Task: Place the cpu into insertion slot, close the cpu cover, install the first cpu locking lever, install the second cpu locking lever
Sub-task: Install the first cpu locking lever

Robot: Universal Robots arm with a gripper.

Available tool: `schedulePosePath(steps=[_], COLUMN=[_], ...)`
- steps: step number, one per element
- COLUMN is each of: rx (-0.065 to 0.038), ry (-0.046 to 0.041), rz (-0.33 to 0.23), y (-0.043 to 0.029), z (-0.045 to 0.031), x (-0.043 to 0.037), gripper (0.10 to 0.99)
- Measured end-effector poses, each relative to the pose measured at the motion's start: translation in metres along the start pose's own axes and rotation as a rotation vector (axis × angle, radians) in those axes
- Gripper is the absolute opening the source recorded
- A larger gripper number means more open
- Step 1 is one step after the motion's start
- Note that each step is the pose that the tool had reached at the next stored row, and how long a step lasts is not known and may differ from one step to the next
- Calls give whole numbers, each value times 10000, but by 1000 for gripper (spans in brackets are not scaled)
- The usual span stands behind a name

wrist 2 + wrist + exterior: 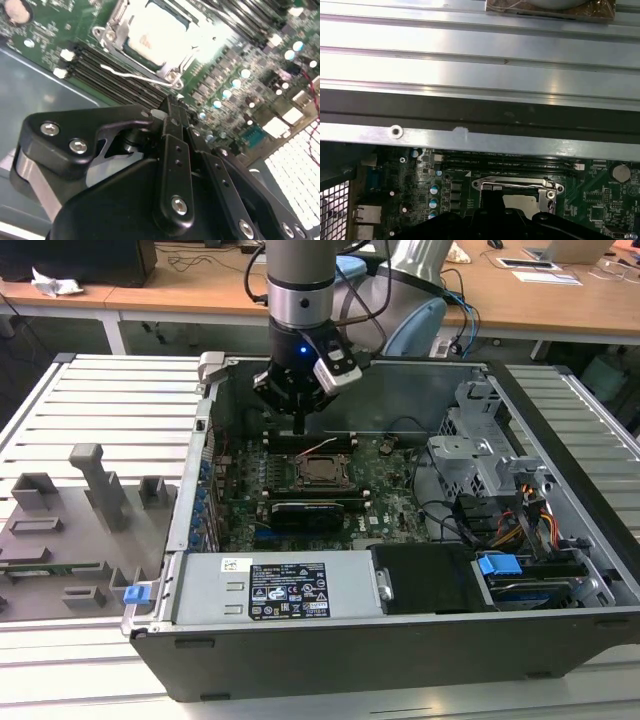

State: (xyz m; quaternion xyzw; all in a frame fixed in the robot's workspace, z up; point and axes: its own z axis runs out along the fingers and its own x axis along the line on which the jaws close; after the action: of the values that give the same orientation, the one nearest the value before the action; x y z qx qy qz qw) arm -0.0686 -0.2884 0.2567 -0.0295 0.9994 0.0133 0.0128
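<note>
Labels in view, no wording legible

Two printed labels lie on top of the grey power supply [275, 585], which runs along the computer case's [560, 640] near edge in the exterior view: a small white sticker [237, 563] toward its far corner on the exterior view's left, and just beside it a large black label [288, 590] with white print and rows of small marks, all too small to read. The cpu [155, 35] has faint marks on its pale face in the second wrist view, too washed out to make out.
</note>
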Motion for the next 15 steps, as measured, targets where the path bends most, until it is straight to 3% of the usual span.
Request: schedulePosePath(steps=[4,9,15], rx=[-8,-630,-652], ry=[-1,-39,-42], rz=[2,26,75], y=[-2,-12,-20], z=[18,44,196], x=[-21,-51,-114], gripper=[106,106,106])
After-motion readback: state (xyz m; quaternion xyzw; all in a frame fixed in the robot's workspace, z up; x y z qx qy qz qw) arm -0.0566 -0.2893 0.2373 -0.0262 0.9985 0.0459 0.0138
